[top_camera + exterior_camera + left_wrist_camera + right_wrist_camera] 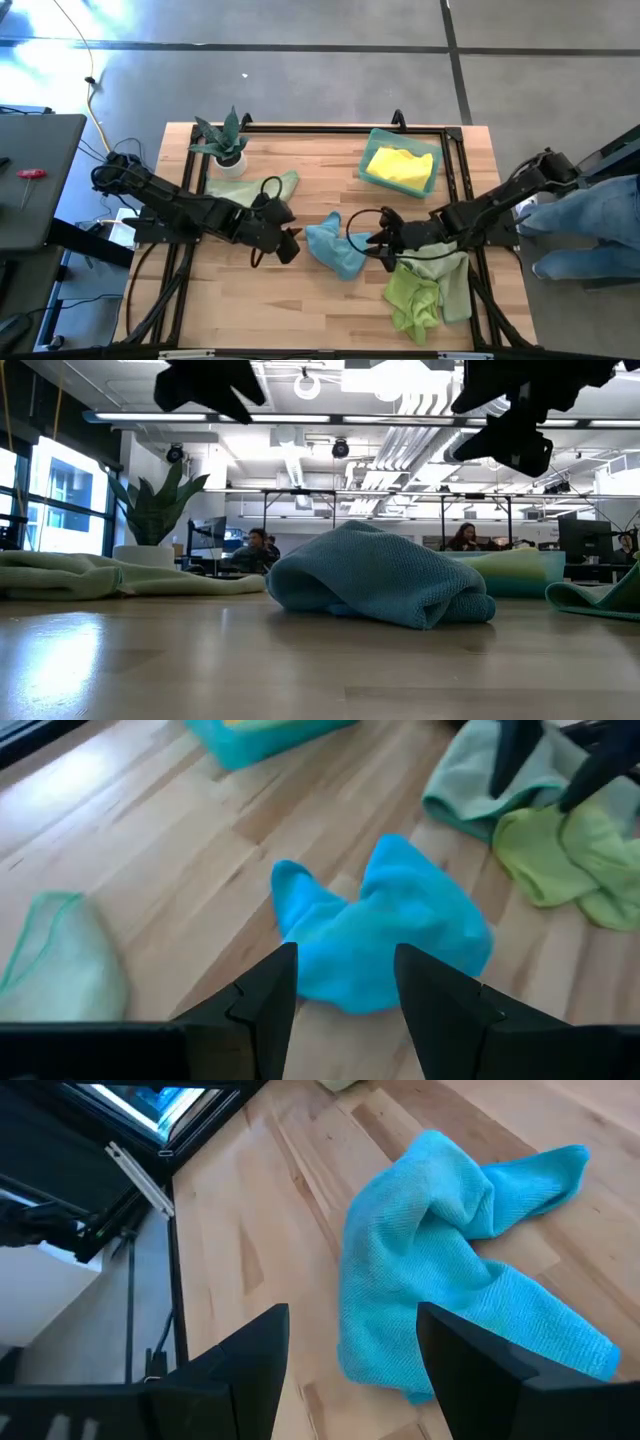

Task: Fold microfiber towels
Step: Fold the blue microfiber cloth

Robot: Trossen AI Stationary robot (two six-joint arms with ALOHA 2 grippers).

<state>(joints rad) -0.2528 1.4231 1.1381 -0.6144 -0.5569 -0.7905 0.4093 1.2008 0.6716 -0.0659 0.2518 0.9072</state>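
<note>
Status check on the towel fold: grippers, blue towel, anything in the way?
Left gripper and right gripper open, empty, flanking the blue towel. Towel crumpled mid-table, unfolded. Lime towel under the right arm; nothing blocking.

A light wooden table (300, 300) with a black metal frame (330, 127) along its edges stands on a grey concrete floor (300, 70) crossed by dark seams. A yellow cable (92, 100) trails over the floor at the left, beside a dark grey side table (35, 180) holding a red-handled tool (32, 173). Beyond the table lies an open-plan office with white ceiling pipes (400, 450), long strip lights (300, 417) and a bright window (50, 500) at the left. People (255, 548) sit at distant desks with monitors (585, 540).
</note>
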